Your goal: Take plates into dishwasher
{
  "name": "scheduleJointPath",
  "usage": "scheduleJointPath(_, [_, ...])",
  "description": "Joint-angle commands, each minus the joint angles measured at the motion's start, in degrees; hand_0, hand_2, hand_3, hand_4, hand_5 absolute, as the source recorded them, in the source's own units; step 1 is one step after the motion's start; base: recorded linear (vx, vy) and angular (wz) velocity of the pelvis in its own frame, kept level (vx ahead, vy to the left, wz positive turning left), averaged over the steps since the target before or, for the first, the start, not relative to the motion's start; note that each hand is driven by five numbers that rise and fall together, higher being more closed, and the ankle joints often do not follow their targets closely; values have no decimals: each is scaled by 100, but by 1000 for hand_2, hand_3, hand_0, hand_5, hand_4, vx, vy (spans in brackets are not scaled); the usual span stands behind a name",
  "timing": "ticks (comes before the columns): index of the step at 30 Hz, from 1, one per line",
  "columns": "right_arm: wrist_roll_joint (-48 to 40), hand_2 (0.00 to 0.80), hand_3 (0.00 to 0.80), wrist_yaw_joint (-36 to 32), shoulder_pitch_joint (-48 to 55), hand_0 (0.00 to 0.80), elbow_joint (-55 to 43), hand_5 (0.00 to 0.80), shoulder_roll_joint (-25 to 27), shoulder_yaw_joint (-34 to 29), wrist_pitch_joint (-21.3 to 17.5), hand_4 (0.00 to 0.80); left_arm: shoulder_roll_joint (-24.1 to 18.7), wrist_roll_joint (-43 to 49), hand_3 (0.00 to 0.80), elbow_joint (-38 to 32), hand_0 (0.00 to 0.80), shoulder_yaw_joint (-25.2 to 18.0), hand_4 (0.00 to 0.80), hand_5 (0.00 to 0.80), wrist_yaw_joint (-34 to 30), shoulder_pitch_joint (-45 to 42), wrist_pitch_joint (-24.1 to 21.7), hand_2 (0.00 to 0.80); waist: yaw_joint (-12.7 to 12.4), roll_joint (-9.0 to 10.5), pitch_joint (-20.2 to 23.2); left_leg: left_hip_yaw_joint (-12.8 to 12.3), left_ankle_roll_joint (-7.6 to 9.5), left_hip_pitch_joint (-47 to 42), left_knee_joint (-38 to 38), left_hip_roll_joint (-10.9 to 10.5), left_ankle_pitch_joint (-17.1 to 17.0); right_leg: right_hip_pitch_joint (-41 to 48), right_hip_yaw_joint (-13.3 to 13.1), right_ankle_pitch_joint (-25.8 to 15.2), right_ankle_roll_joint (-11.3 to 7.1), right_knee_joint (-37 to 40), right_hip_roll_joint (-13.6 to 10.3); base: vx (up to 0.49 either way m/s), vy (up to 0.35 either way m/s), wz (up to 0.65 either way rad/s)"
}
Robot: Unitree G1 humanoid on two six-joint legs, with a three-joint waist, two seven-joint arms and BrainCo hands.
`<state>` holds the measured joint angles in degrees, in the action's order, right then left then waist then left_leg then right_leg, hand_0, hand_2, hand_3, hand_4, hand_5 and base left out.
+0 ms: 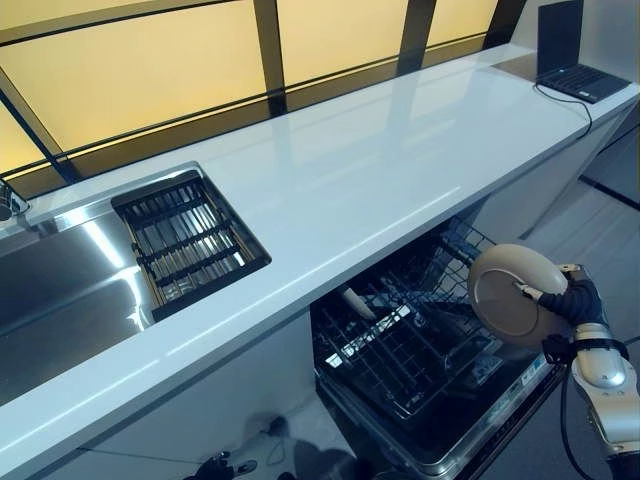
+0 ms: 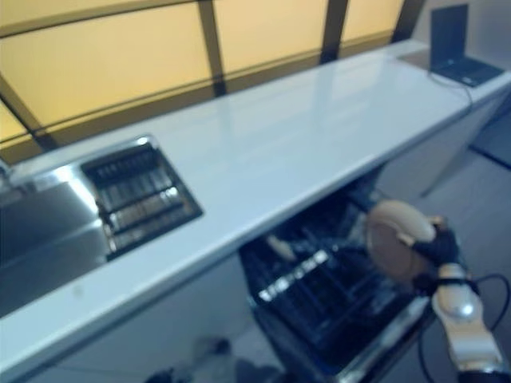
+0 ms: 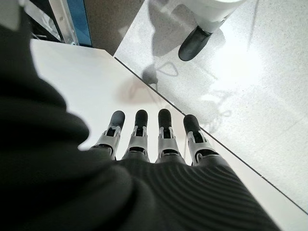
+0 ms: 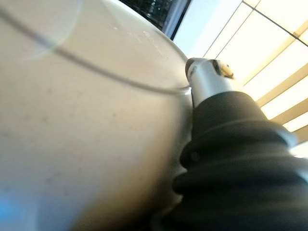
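Note:
My right hand (image 1: 568, 297) is shut on a beige plate (image 1: 510, 292) and holds it on edge above the right side of the open dishwasher's lower rack (image 1: 415, 345). The plate also fills the right wrist view (image 4: 82, 125), with my thumb (image 4: 209, 79) pressed on its rim. In the right eye view the plate (image 2: 397, 237) hangs over the rack (image 2: 319, 295). My left hand (image 3: 149, 139) shows in the left wrist view, fingers straight and empty, hanging over a white panel and grey floor.
A long white countertop (image 1: 380, 170) runs over the dishwasher. A steel sink (image 1: 60, 290) with a dark drain rack (image 1: 188, 240) is at the left. A laptop (image 1: 570, 55) sits at the far right end. A pale item (image 1: 355, 300) lies in the rack.

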<state>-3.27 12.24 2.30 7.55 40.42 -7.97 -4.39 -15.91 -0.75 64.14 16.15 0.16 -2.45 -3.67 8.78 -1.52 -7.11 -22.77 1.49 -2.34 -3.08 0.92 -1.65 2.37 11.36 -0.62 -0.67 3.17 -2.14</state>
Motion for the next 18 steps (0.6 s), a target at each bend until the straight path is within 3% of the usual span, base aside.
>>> scheduleJointPath(1, [386, 800, 800, 570, -868, 800, 97, 800, 105, 105, -85, 800, -46, 110, 0, 3, 0, 42, 0, 0, -11, 291, -73, 0, -99, 147, -85, 458, -251, 209, -14, 309, 263, -133, 62, 791, 204, -567, 181, 9, 65, -1])
scheduleJointPath(11, [1840, 800, 800, 1895, -1590, 800, 377, 800, 168, 752, 431, 800, -35, -4, 0, -59, 0, 307, 0, 0, 3, 612, -111, 0, -111, -69, -425, 547, -221, 391, -192, 193, 82, -465, 119, 727, 187, -621, 110, -8, 47, -1])
scheduleJointPath(18, [2107, 800, 800, 2757, -1933, 800, 385, 800, -73, 1087, 661, 800, -28, -74, 0, -181, 0, 433, 0, 0, 50, 811, -96, 0, -146, -208, -641, 652, -216, 601, -192, 163, -4, -658, 117, 704, 204, -646, 97, -17, 1, 0])
